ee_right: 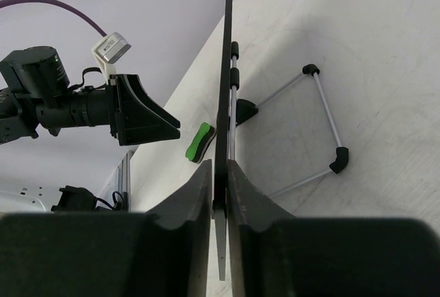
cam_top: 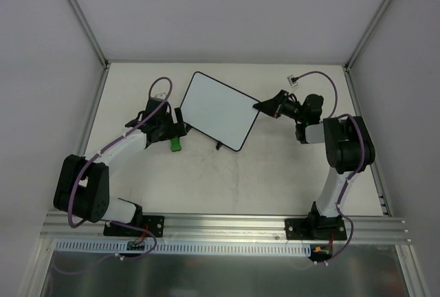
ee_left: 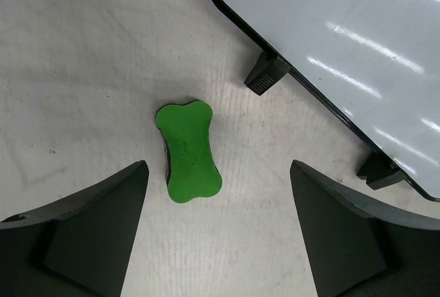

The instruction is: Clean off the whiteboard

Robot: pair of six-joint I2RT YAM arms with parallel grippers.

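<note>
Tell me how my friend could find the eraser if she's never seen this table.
Find the big whiteboard in the middle of the table. Just off its left edge, near a black foot, a small eraser lies below the open left gripper. It is the only bright green thing, shaped like a dog bone.

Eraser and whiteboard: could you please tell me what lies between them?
Nothing does. In the left wrist view only bare table separates the eraser from the whiteboard; the two lie apart.
</note>
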